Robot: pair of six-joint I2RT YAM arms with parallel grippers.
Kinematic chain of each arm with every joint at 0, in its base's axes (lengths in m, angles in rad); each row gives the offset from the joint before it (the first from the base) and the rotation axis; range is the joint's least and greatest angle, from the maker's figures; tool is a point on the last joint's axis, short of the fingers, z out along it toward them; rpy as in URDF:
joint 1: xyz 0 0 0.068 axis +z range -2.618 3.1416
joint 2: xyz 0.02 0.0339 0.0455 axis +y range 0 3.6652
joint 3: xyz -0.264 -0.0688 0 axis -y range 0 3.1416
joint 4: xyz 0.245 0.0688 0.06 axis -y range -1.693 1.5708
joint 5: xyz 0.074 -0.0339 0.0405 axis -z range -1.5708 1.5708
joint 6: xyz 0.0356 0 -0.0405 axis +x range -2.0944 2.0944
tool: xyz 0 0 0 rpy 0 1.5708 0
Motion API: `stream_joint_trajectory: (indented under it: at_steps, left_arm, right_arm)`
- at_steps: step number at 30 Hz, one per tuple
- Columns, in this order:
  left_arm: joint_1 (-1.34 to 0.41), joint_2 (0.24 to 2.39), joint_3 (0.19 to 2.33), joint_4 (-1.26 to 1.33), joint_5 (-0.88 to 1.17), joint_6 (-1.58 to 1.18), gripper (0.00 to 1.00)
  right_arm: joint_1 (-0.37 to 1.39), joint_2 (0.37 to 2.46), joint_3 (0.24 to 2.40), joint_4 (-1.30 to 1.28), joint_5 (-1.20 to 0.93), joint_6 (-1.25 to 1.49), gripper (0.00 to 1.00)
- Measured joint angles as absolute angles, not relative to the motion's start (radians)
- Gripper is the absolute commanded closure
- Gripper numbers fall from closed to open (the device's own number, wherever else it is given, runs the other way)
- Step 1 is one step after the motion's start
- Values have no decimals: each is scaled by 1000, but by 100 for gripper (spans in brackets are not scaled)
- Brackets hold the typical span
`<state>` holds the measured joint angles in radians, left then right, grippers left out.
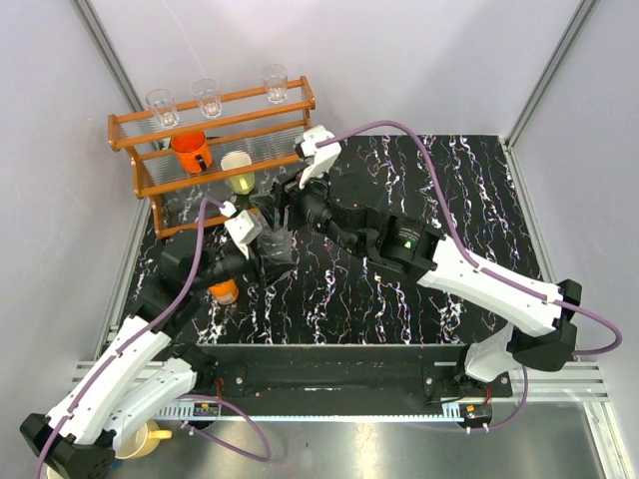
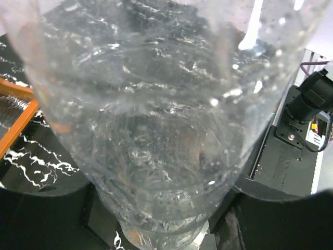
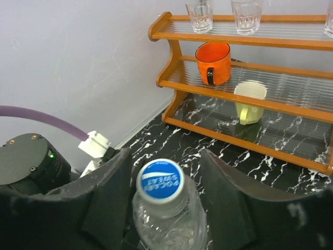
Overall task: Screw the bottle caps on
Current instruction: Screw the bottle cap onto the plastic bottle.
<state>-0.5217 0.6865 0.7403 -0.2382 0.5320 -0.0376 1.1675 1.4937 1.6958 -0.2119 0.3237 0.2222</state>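
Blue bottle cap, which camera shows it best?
The right wrist view: the blue cap sits on the clear bottle, seen from above between the open right gripper fingers. The left wrist view shows only the bottle's body up close; in the top view the cap is too small to make out.

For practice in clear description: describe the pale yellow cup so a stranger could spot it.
Look to the wooden rack at the back left of the table. One shelf below the orange mug sits the pale yellow cup. It alone is pale and opaque; the top-shelf glasses are clear.
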Motion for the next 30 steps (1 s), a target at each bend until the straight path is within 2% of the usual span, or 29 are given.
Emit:
stream_joint_trajectory:
  at_steps: [1, 3, 8, 16, 22, 30]
  left_arm:
    - [-522, 686, 740, -233, 538, -31, 100]
    - [-527, 678, 740, -210, 570, -26, 100]
    - [-528, 654, 736, -138, 744, -72, 100]
    - [-538, 678, 693, 54, 1123, -247, 100]
    - [-558, 704, 693, 81, 1261, -286, 100]
    - [-558, 711, 694, 80, 1296, -285, 100]
  right_arm:
    - [1169, 1491, 1695, -212, 329, 228, 8]
    - [1168, 1479, 1668, -191, 311, 230, 0]
    - [1132, 1358, 1555, -147, 113, 179, 0]
    - [931, 1194, 1540, -91, -466, 179, 0]
    - [928, 1269, 1562, -56, -776, 180, 1]
    - [926, 1415, 1584, -36, -973, 226, 12]
